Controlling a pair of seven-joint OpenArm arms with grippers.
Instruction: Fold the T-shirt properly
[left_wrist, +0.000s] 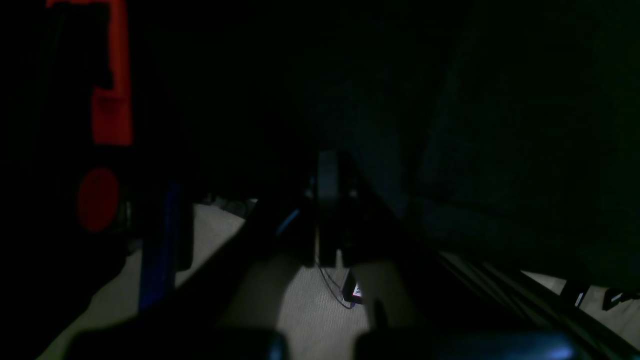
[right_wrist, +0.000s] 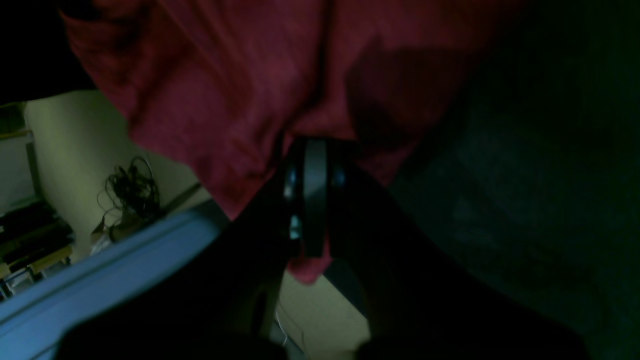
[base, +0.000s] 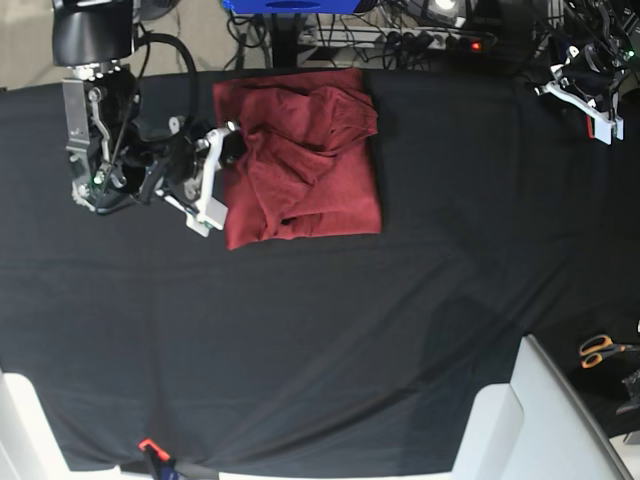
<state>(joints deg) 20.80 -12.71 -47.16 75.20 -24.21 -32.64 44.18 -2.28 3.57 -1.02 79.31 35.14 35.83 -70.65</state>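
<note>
The dark red T-shirt (base: 305, 160) lies bunched and partly folded on the black cloth surface (base: 330, 330), at the back middle. My right gripper (base: 212, 178) is at the shirt's left edge. In the right wrist view its fingers (right_wrist: 314, 190) are pressed together with red cloth (right_wrist: 215, 100) around them and a fold of it showing below them. My left gripper (base: 582, 95) is far off at the back right, away from the shirt. In the dark left wrist view its fingers (left_wrist: 327, 200) are together with nothing between them.
Orange-handled scissors (base: 600, 348) lie at the right edge. A white panel (base: 535, 420) stands at the front right. An orange clamp (base: 148, 447) sits on the front edge. Cables and a power strip (base: 430, 40) run behind the table, next to a blue frame (base: 290, 5).
</note>
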